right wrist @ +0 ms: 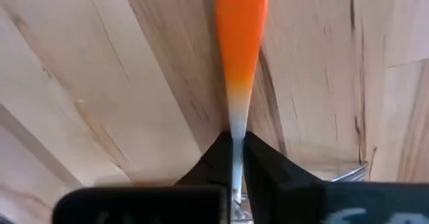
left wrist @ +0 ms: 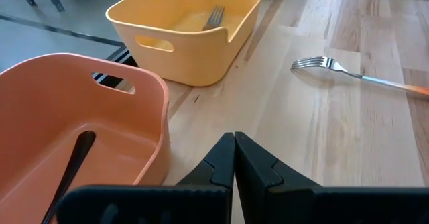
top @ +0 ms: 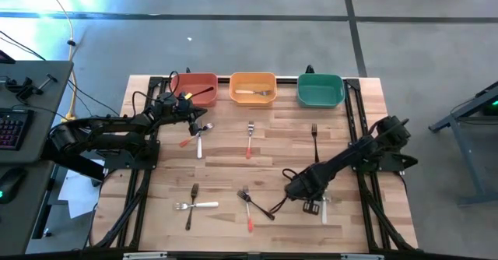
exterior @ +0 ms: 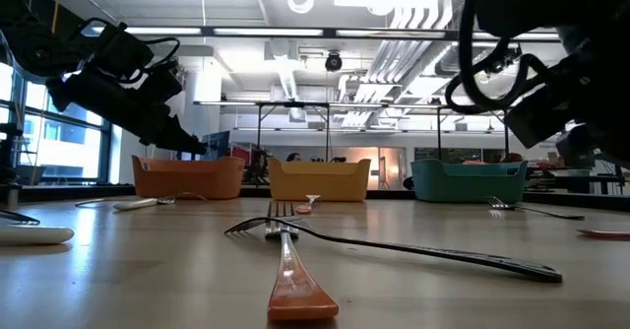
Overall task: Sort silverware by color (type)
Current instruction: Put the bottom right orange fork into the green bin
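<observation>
Silverware lies scattered over the pale wooden table (top: 233,163), and one piece, a slim fork with an orange-red handle fading to clear (right wrist: 240,63), is pinched at its neck by the right claw (right wrist: 234,158), whose dark fingers have closed tight on it low over the boards. Just beside that claw lies a white fork (top: 324,208), and a little farther off, toward the left arm, a black fork and a red-handled fork cross each other (top: 250,203). The left claw (left wrist: 234,158) is shut and holds nothing; it hovers near the salmon-red plastic bin (left wrist: 80,127), which holds a dark fork (left wrist: 70,170). Past it the yellow-orange bin (left wrist: 194,39) holds a silver fork (left wrist: 213,17). No writing can be read anywhere.
</observation>
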